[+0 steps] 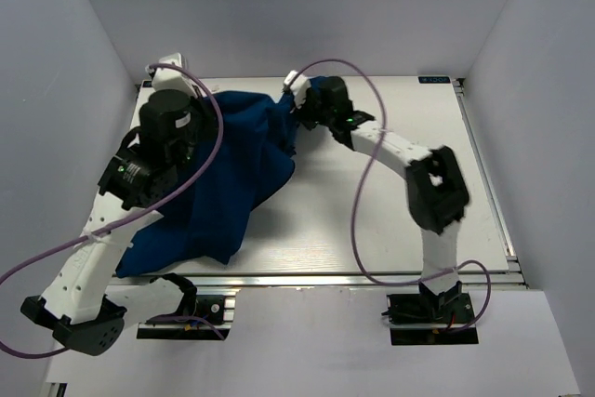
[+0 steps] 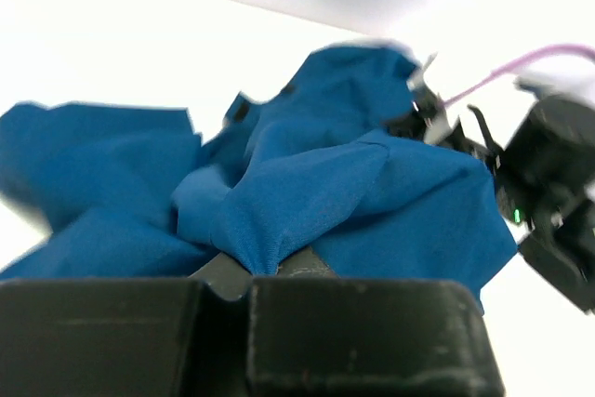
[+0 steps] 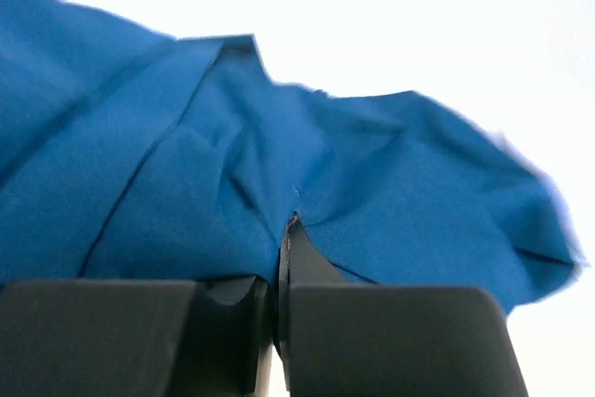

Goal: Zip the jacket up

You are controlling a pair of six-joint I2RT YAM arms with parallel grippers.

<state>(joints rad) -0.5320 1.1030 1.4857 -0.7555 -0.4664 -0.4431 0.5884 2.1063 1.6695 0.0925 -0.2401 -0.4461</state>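
jacket: the jacket (image 1: 232, 174) is a crumpled blue heap on the left half of the tabletop (image 1: 400, 239). One end is bunched up at the far edge and the rest trails back toward the left arm's base.

left gripper: the left gripper (image 2: 249, 285) is pressed together on a fold of the blue cloth. Its own camera shows the fabric peaking up right out of the pinch.

right gripper: the right gripper (image 3: 279, 285) is also clamped down, with a ridge of fabric caught between the fingers. From the top view it's on the far right corner of the heap.

zipper: honestly can't find it. No teeth, slider or front edge shows in any view, just folds and a couple of seams.

step in hand: my guess is we're nowhere near zipping. This looks like the sorting-out stage, with both arms holding cloth to open the bundle up.

next move: I'd say pull the two pinched spots apart and lay the jacket flat, front side up, so both zipper halves show. After that, one gripper has to pin the hem while the other goes for the slider.

watch out: the fabric is soft and floppy, so it'll probably sag and refold if either pinch lets go too soon.
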